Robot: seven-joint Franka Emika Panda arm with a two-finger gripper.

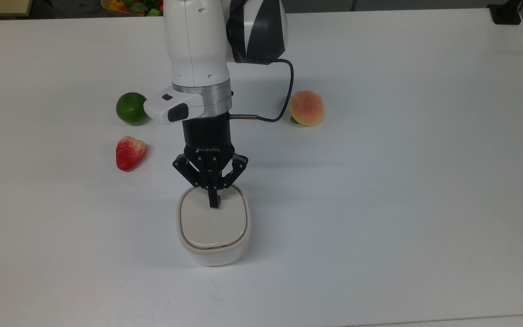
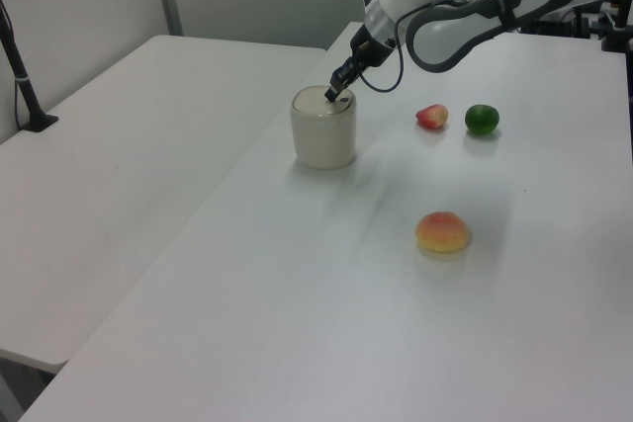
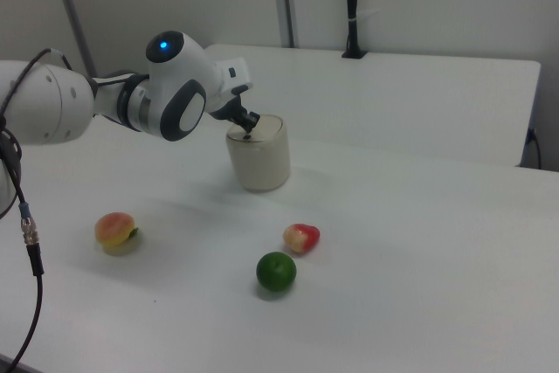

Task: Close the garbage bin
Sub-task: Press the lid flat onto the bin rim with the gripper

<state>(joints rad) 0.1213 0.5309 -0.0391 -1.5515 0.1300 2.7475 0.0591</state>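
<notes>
While gripper [image 1: 214,203] presses garbage bin [image 1: 213,231], strawberry [image 1: 130,152], lime [image 1: 130,108], peach [image 1: 306,107] well apart

Your garbage bin [image 1: 214,227] sat on the worktop [image 1: 402,181], lid down flat. The gripper [image 1: 214,202] stood over the lid's far edge in the top view, jaws together, tip on the lid. Strawberry [image 1: 130,153] lay to the top view's left of the bin, lime [image 1: 130,108] just behind it. Peach [image 1: 306,107] lay to the top view's right, behind the bin, well apart from the other two.
</notes>
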